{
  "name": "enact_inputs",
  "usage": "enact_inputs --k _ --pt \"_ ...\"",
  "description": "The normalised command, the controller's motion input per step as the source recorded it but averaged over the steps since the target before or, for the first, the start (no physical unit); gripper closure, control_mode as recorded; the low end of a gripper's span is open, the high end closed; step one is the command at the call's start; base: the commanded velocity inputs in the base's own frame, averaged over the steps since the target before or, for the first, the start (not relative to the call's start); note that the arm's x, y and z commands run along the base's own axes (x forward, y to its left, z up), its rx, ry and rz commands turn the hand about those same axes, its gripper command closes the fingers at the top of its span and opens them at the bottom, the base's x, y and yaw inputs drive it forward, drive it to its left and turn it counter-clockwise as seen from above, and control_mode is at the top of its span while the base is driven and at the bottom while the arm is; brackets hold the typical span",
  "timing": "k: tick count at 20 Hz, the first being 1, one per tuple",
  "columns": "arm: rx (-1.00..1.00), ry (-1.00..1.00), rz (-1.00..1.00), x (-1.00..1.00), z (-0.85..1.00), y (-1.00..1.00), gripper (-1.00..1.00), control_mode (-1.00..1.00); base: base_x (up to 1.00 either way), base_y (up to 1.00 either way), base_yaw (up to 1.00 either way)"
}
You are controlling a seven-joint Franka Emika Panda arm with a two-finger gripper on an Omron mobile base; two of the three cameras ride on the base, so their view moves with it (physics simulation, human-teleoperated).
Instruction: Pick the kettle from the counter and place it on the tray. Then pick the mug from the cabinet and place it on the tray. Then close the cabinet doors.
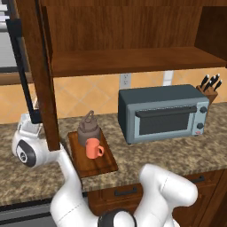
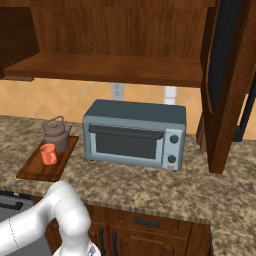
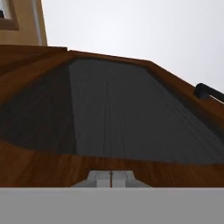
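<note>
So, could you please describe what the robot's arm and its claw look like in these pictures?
The arm is glossy white, built of thick rounded segments with dark round caps at the joints. In the hand view, the claw shows as two small pale grey finger tips pressed together. No cables are visible.
</note>
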Motion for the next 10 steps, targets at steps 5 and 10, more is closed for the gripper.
enact_inputs --k 5,10 --pt "0.16 -0.28 0.0 -0.27 0.35 -0.45 1.0 -1.0 0.0 0.0 0.0" --pt "0.24 -0.13 0.0 -0.28 0.43 -0.69 1.0 -1.0 0.0 0.0 0.0"
